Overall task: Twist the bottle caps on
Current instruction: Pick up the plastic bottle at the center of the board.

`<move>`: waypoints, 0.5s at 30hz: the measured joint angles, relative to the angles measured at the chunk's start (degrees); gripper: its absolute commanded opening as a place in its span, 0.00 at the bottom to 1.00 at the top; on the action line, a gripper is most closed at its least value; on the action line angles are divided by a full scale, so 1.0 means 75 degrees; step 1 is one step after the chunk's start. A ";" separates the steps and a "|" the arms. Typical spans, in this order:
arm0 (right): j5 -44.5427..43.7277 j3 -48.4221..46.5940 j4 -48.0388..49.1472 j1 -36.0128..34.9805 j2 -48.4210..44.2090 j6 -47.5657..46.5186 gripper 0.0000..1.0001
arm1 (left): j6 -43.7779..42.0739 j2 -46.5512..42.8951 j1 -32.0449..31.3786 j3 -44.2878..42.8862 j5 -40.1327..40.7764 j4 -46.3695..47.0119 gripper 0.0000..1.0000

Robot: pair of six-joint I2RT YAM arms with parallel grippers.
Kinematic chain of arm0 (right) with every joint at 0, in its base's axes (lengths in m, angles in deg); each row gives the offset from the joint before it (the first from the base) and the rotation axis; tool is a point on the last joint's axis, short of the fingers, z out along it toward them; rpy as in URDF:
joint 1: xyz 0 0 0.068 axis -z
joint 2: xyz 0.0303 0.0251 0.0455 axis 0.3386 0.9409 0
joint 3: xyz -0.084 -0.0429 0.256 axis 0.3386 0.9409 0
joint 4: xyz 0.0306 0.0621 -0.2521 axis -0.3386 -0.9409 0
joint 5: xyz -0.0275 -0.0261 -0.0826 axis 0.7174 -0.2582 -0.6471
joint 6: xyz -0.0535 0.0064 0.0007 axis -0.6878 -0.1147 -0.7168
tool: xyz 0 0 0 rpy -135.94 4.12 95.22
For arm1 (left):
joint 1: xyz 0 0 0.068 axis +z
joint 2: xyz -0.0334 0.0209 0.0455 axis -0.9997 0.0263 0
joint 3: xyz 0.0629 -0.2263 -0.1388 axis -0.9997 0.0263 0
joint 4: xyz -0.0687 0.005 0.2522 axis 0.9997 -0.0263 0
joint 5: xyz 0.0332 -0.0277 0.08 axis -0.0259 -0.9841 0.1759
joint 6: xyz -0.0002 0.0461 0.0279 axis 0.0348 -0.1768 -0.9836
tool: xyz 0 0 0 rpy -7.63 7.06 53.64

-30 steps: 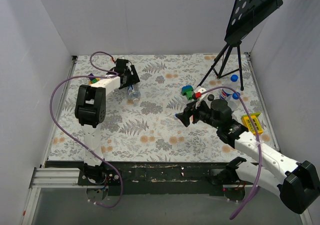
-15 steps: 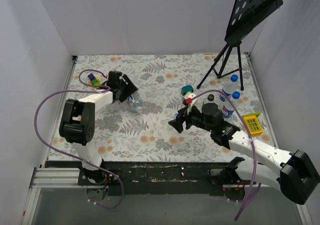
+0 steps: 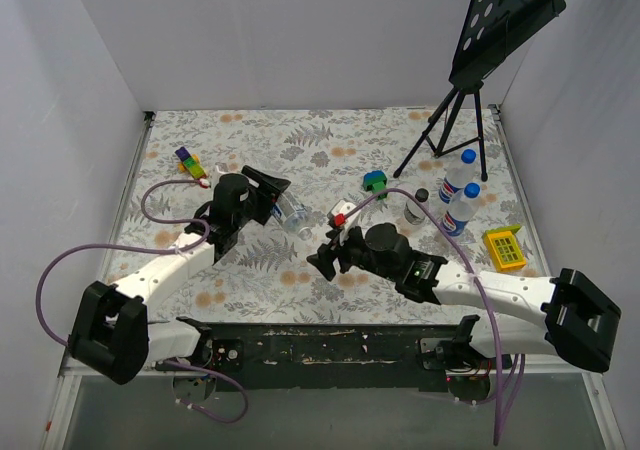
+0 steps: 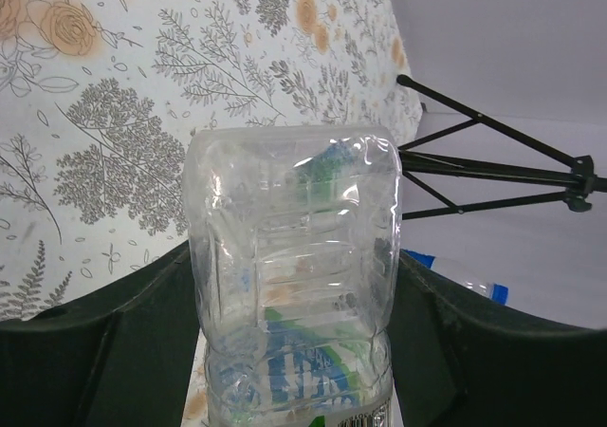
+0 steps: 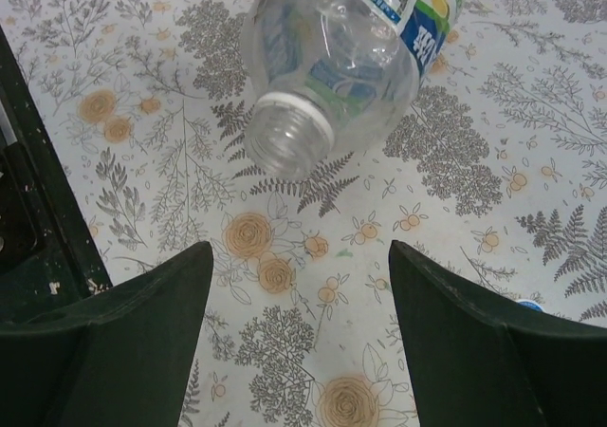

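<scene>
My left gripper (image 3: 278, 198) is shut on a clear, uncapped bottle (image 3: 296, 216), held off the table near the middle. In the left wrist view the bottle (image 4: 292, 256) fills the gap between both fingers (image 4: 123, 351), base pointing away. My right gripper (image 3: 322, 261) is open and empty just right of it. From the right wrist, the bottle's bare threaded neck (image 5: 285, 135) points toward the open gripper (image 5: 299, 337) and hangs above the table. Two bottles with blue caps (image 3: 462, 170) (image 3: 462, 206) and one with a black cap (image 3: 417, 206) stand at the right.
A green toy block (image 3: 375, 181) lies behind the right gripper. Multicoloured blocks (image 3: 188, 160) sit at the far left, and a yellow crate-like piece (image 3: 503, 247) at the right. A black music stand's tripod (image 3: 455, 120) stands at the back right. White walls enclose the table.
The left gripper closed on the bottle and carried it from the back left toward the middle. The right arm moved left and nearer, staying open.
</scene>
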 measured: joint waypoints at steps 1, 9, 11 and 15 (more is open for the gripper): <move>-0.0166 -0.0023 0.0055 -0.0096 0.0047 0.0000 0.80 | 0.0085 -0.0146 -0.0087 0.0070 0.0061 0.0012 0.36; -0.1037 -0.0114 0.0629 -0.0341 0.0195 0.0137 0.72 | 0.0414 -0.0831 -0.0510 0.0595 0.0705 0.0055 0.36; -0.1067 -0.0175 0.0635 -0.0385 0.0227 0.0154 0.71 | 0.0481 -0.0909 -0.0542 0.0629 0.0828 0.0050 0.36; -0.1058 -0.0364 0.0717 -0.0463 0.0399 0.0160 0.71 | 0.0493 -0.1078 -0.0565 0.0644 0.1032 0.0026 0.37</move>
